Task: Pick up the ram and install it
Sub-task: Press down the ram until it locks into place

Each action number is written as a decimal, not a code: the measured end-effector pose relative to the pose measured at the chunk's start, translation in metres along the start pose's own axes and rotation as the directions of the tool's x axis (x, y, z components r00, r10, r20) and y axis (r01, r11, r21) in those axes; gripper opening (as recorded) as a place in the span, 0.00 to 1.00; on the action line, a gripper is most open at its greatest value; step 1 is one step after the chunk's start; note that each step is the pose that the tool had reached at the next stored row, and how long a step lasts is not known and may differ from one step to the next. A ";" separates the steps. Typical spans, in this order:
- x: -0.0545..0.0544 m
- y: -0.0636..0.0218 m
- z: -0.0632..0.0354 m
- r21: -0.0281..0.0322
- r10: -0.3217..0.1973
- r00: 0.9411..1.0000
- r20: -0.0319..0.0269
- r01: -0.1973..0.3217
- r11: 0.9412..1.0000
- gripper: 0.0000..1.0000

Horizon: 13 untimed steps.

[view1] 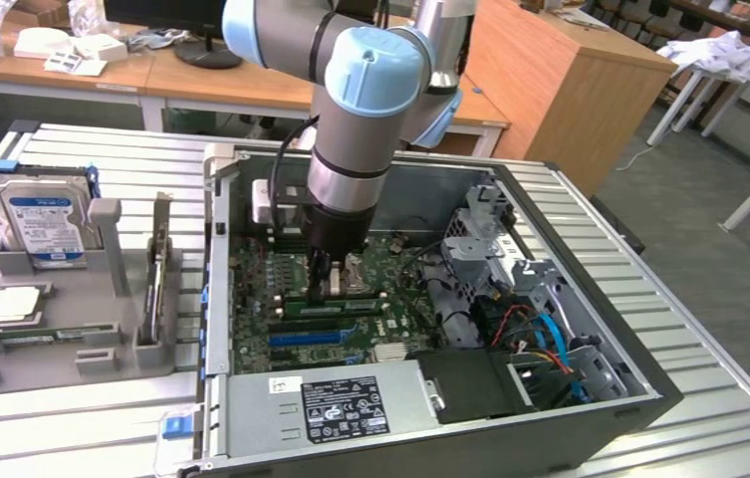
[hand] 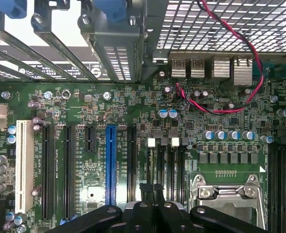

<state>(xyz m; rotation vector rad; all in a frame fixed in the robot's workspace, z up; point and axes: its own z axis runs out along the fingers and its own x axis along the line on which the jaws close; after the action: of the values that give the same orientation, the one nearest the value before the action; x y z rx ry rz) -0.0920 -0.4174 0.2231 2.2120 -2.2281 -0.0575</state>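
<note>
My gripper (view1: 328, 292) reaches down into the open computer case (view1: 588, 418), just above the motherboard (view1: 262, 344). In the wrist view its two dark fingertips (hand: 146, 194) press together, shut on the thin green ram stick in its slot. They hang over the black memory slots (hand: 168, 165) with white latches, beside the CPU socket (hand: 227, 194). Another thin green stick with a pale label lies flat in the grey fixture (view1: 96, 344) at the exterior view's left, well away from the gripper.
The fixture also holds a silver hard drive (view1: 43, 224) and an upright card (view1: 158, 274). A blue expansion slot (hand: 110, 165), a white slot (hand: 21, 165) and a red-black wire (hand: 240, 53) lie near the gripper. A power supply (view1: 335, 408) and drive cage (view1: 494, 234) crowd the case.
</note>
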 end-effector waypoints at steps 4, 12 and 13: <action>0.000 0.0000 0.0007 0.000 0.000 1.000 0.000 0.000 1.000 0.11; 0.000 0.0000 0.0016 0.000 0.000 1.000 0.000 0.000 1.000 0.11; 0.000 0.0000 0.0017 0.000 0.000 1.000 0.000 0.000 1.000 0.11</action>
<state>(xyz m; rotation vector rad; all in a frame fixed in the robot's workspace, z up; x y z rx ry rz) -0.0921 -0.4178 0.2213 2.2119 -2.2280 -0.0575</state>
